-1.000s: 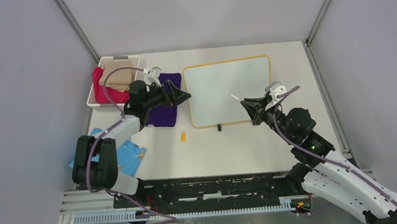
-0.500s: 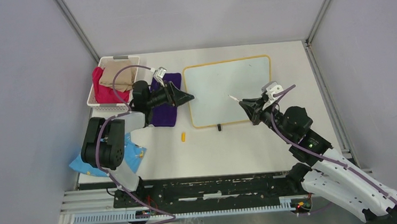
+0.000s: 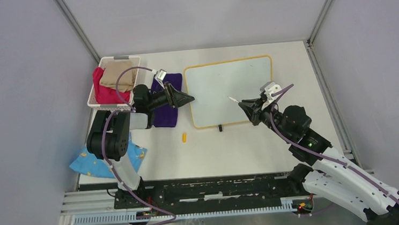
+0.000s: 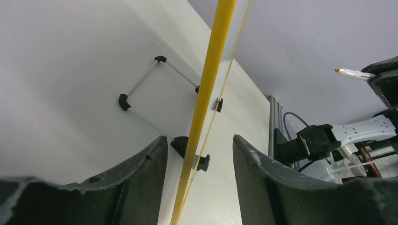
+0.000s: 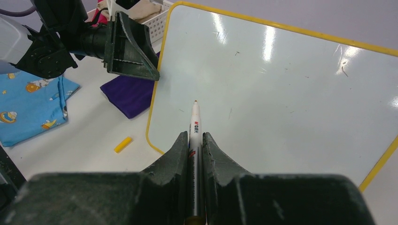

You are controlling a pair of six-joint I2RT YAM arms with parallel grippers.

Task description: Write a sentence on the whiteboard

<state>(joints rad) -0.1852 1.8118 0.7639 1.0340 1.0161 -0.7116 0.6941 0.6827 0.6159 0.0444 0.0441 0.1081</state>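
Observation:
The whiteboard (image 3: 222, 84) stands tilted on the table, white with a yellow frame, and I see no sentence on it. My right gripper (image 3: 242, 104) is shut on a white marker (image 3: 234, 98) with an orange tip, held just in front of the board's lower middle. The right wrist view shows the marker (image 5: 195, 122) clamped between the jaws of this gripper (image 5: 194, 136), in front of the board (image 5: 281, 79). My left gripper (image 3: 190, 98) is open at the board's left edge. In the left wrist view its jaws (image 4: 199, 138) stand either side of the yellow frame (image 4: 206, 89).
A yellow cap (image 3: 184, 138) lies on the table in front of the board's left corner. A purple cloth (image 3: 165, 112) lies under my left gripper. A white basket (image 3: 110, 79) holds red and beige cloths. A blue patterned cloth (image 3: 101, 160) lies at front left.
My left arm has folded its elbow inward while its gripper stays at the board's left edge. My right gripper has crept slightly left with the marker.

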